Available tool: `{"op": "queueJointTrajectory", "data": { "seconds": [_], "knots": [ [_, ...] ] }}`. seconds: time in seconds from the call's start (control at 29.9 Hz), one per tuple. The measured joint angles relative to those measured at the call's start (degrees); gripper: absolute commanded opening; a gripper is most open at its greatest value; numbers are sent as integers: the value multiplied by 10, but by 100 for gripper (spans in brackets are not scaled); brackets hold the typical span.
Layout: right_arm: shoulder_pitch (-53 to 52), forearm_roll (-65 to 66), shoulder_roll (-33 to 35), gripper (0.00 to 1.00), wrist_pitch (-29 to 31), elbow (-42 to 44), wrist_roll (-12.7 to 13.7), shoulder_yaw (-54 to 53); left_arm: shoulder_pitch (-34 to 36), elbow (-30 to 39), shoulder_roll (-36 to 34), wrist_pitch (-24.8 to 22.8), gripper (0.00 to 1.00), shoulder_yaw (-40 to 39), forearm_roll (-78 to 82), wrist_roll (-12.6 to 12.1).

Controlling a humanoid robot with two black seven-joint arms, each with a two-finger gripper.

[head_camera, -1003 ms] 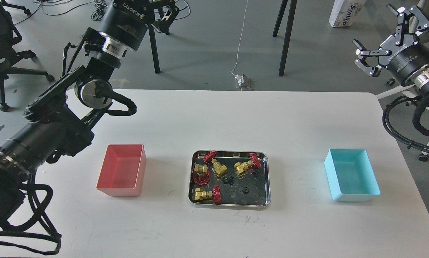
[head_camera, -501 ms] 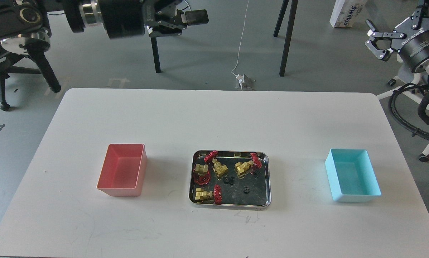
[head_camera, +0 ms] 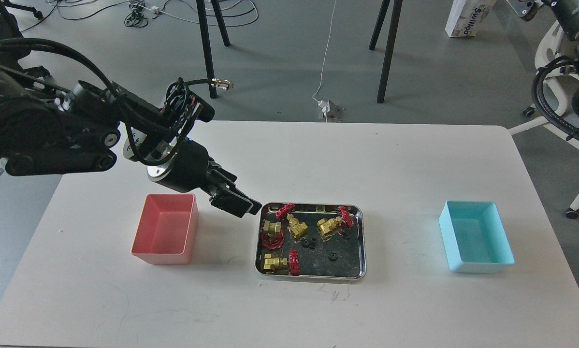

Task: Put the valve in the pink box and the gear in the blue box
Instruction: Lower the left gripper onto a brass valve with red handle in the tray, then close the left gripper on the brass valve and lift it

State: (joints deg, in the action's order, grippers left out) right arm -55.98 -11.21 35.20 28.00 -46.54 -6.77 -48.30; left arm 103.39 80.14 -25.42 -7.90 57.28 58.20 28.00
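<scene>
Four brass valves with red handwheels lie in a shiny steel tray (head_camera: 312, 277) at the table's middle; the nearest valve (head_camera: 280, 262) is at its front left. Tiny black gears (head_camera: 310, 243) lie between them, one gear (head_camera: 333, 255) apart to the right. The pink box (head_camera: 166, 227) stands empty left of the tray. The blue box (head_camera: 475, 237) stands empty at the right. My left gripper (head_camera: 238, 204) hangs well above the table between the pink box and the tray's back left corner; its dark fingers cannot be told apart. My right gripper (head_camera: 524, 7) is cut off by the top right edge.
Black stand legs (head_camera: 206, 53) and another pair (head_camera: 383, 53) rise from the floor behind the table. A white cable with a plug (head_camera: 325, 107) lies there. A white carton (head_camera: 466, 17) stands at the back right. My right arm's cables (head_camera: 555, 96) hang beside the table's right edge.
My left arm has swung down from high at the back left but is still well above the table beside the tray. My right arm has lifted further up, mostly leaving the view.
</scene>
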Motion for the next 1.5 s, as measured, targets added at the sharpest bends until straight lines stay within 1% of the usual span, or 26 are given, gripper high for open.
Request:
{"op": "queueJointTrajectory", "data": {
  "seconds": [0.03, 0.13, 0.2, 0.27, 0.4, 0.47, 0.57, 0.63, 0.77, 0.94, 1.04, 1.27, 1.5],
  "knots": [
    [0, 0, 0, 100, 0, 1, 0, 2, -4, -1, 12, 23, 96, 14, 1, 0],
    [5, 0, -2, 100, 0, 2, 0, 5, -9, -6, 44, 72, 96, 41, 3, 0],
    [12, 0, -4, 100, 0, 2, 0, 6, -12, -17, 67, 90, 96, 47, 2, 0],
    [17, 0, -5, 100, 0, 3, 0, 6, -20, -35, 91, 99, 96, 48, 2, 0],
    [21, 1, -5, 100, 0, 7, 3, 6, -49, -75, 126, 111, 96, 49, 1, 0],
    [22, 1, -2, 100, 0, 8, 12, 8, -63, -92, 139, 116, 96, 49, 1, 0],
    [21, 1, -5, 100, -15, 8, 34, 9, -87, -117, 154, 120, 96, 47, 1, 0],
    [19, 1, -7, 100, -24, 6, 39, 9, -102, -135, 161, 120, 96, 45, 1, 0],
    [19, 1, -9, 100, -29, 5, 40, 5, -131, -173, 179, 130, 96, 44, 1, 0],
    [21, 1, -9, 100, -30, 6, 40, 5, -157, -203, 186, 142, 95, 45, 1, 0],
    [22, 1, -9, 100, -30, 6, 40, 6, -170, -210, 188, 142, 95, 44, 2, 0],
    [31, 1, -10, 100, -30, 6, 40, 7, -194, -214, 188, 142, 89, 41, 1, 0],
    [42, 1, -10, 100, -29, 6, 40, 7, -218, -245, 190, 143, 86, 40, 1, 0]
  ]
}}
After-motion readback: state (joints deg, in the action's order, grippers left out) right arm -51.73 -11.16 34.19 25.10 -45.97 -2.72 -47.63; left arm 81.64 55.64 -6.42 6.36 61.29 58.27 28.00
